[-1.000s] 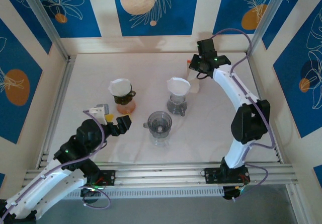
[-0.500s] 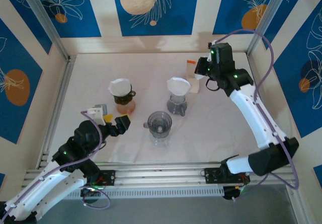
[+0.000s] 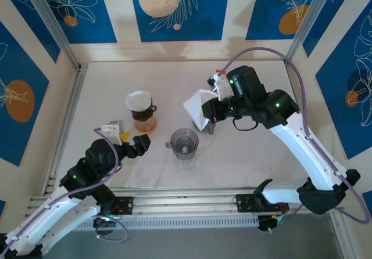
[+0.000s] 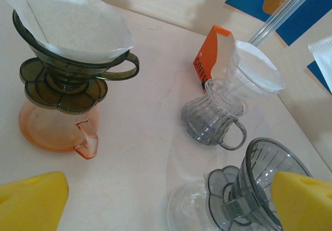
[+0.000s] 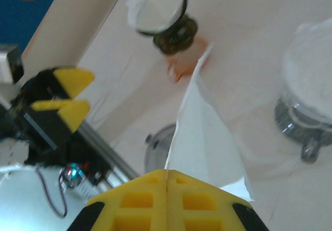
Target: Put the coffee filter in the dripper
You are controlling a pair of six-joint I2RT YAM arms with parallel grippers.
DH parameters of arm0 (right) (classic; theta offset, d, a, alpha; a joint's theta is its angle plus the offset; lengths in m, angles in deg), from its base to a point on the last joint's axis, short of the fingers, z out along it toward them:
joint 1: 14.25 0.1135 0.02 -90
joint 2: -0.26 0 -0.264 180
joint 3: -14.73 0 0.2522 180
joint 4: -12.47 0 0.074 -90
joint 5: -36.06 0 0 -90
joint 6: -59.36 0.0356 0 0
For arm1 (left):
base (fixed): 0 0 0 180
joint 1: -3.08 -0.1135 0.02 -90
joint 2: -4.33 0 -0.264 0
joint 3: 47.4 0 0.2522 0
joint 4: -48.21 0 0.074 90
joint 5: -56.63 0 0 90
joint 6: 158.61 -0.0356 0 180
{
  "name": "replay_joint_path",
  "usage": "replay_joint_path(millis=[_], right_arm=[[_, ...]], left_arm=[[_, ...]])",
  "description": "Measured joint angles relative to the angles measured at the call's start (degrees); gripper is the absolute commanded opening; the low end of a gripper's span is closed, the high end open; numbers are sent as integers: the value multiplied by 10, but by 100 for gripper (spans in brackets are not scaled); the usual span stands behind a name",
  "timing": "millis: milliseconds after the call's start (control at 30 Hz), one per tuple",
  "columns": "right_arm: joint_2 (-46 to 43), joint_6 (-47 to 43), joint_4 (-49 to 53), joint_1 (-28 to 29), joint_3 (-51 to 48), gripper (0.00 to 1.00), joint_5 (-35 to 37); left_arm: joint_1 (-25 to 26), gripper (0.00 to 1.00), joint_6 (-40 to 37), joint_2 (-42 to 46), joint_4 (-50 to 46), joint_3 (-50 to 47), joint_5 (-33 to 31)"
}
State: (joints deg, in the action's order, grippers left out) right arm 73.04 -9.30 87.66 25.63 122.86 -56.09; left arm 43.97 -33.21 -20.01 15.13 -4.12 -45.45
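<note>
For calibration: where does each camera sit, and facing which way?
Top: above and behind, looking down on the table, left gripper and right gripper.
Left wrist: low, facing the drippers; left gripper open below.
Right wrist: looking down past the right gripper, shut on the filter.
Wrist views share the orange-based dripper.

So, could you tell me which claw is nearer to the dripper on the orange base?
Left: left claw just in front of the dripper; right claw, holding a coffee filter, farther right.

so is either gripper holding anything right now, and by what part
The right gripper pinches a paper coffee filter by one edge, with its fingers shut flat on the paper. The left gripper is open and holds nothing.
</note>
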Motion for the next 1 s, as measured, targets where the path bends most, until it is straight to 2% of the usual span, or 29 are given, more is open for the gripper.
replay_joint_path(millis=[233, 467, 767, 1000], right_arm=[[60, 17, 128, 53, 72, 0, -7], [121, 24, 210, 83, 120, 0, -11], [225, 17, 268, 99, 195, 0, -2], [278, 9, 276, 122, 224, 1, 17]], left_arm=[[0, 100, -13, -11, 0, 8, 7], [0, 100, -15, -17, -9, 14, 21], [-1, 100, -15, -18, -15, 14, 41], [-1, 100, -15, -35, -17, 21, 57]])
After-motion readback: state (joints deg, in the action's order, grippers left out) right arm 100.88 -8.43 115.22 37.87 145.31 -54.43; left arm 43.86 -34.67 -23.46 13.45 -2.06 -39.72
